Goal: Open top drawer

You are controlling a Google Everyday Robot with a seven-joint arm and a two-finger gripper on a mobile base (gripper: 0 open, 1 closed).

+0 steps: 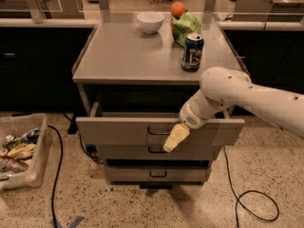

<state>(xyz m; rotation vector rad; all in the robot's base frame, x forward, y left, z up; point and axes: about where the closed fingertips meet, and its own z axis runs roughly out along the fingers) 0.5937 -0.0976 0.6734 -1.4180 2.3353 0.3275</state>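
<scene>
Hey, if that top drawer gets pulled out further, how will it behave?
The top drawer looks like grey metal, so likely stiff, sliding straight. Wide and shallow, probably light. The gripper sits at its front centre, so it shouldn't skew.

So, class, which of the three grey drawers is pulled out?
The top drawer: its front stands forward of the two drawers below, with the claw by its handle.

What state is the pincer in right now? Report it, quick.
Pincer: against the front of the pulled-out top drawer, beside its handle; open or closed cannot be told.
</scene>
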